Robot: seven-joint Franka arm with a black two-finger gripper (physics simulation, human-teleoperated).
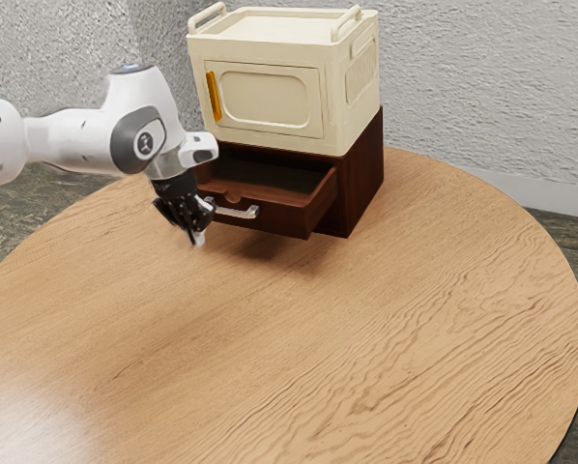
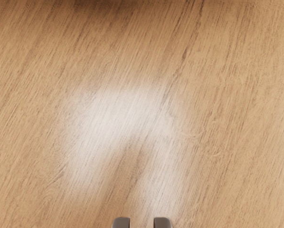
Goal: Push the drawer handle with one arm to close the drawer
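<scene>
The black gripper [image 1: 196, 237] points down over the table, just in front of the drawer at the exterior view's left end of the silver handle [image 1: 239, 212]. Its hand overlaps that end of the handle, and I cannot tell whether they touch. The dark brown drawer [image 1: 279, 217] is pulled partway out of its cabinet [image 1: 361, 184], so its inside shows. In the wrist view the gripper [image 2: 142, 223] has its two fingertips apart, with bare wood between them.
A cream box [image 1: 270, 101] with an orange handle [image 1: 214, 97] stands on top of the brown cabinet. The round wooden table [image 1: 299, 358] extends in front of the drawer, and a grey wall [image 1: 482, 87] rises behind.
</scene>
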